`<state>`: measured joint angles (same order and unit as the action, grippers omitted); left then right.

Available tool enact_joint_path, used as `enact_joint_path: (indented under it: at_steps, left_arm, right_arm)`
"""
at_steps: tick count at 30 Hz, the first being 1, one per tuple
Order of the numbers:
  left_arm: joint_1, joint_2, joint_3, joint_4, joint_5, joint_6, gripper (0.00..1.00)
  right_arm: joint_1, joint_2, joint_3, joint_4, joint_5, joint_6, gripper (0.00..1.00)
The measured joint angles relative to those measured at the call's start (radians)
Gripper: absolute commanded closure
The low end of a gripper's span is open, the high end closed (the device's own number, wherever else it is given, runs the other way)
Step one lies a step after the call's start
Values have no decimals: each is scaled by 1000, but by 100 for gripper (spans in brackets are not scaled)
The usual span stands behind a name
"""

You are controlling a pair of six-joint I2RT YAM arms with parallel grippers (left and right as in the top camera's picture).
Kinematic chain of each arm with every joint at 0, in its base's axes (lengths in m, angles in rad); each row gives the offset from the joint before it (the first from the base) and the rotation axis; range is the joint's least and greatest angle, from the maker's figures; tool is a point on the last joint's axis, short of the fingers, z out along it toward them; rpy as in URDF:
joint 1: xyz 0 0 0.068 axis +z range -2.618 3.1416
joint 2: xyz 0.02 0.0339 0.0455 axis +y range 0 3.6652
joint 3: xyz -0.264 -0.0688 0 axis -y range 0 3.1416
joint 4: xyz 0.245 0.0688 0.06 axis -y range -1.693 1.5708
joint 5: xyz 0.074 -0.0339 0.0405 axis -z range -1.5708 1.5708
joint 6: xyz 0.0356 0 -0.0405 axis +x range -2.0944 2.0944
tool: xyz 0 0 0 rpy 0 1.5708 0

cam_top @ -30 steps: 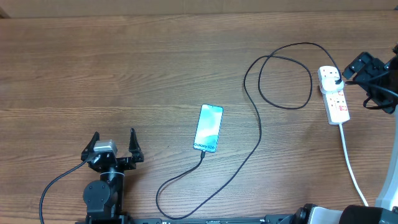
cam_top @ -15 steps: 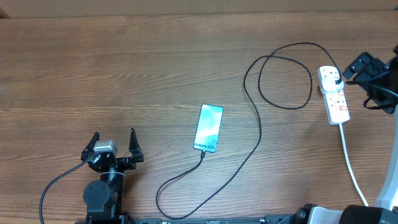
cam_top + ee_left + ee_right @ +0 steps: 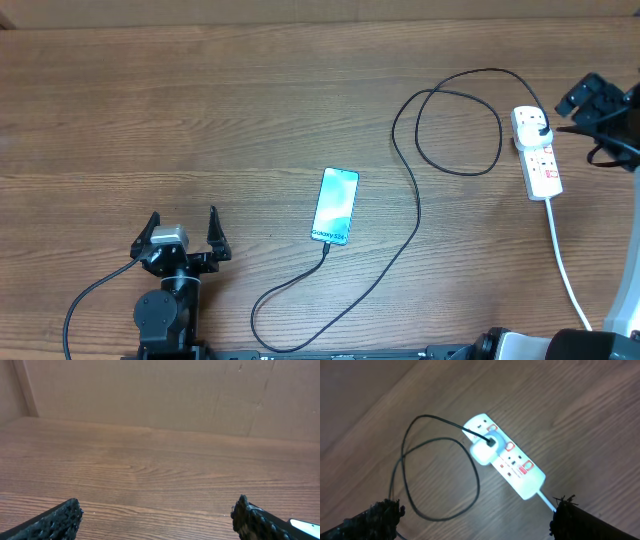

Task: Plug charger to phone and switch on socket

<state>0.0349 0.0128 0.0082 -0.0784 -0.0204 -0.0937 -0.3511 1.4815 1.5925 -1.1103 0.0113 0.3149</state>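
The charger (image 3: pixel 417 205) is a thin, soft, floppy cord, and I think it is very light. Its near loop lies on the desk (image 3: pixel 200 100), not far from my left hand (image 3: pixel 183 216). That hand is spread wide and holds nothing. A bit farther on, the cord's small tip looks pushed into the short edge of the phone (image 3: pixel 335 205). The phone lies flat with its screen glowing. It looks smooth and slippery, so I would hold it by its long sides. Farther off to my right, the cord curls round and ends in the socket (image 3: pixel 538 158). The socket is hard plastic but light, so I think it may slide when a red switch is pushed. My right hand (image 3: pixel 590 98) hangs near its far end, spread wide and touching nothing.
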Motion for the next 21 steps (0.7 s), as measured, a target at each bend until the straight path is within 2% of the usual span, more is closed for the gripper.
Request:
enact_joint_path:
  at_steps: [5, 9, 21]
  left_arm:
    - [0, 0, 0, 1, 0, 0, 1]
    - [0, 0, 0, 2, 0, 0, 1]
    - [0, 0, 0, 1, 0, 0, 0]
  right_arm:
    - [55, -39, -100, 118, -8, -1, 0]
    - [116, -113, -260, 296, -8, -1, 0]
    - [279, -374, -794, 948, -34, 3, 0]
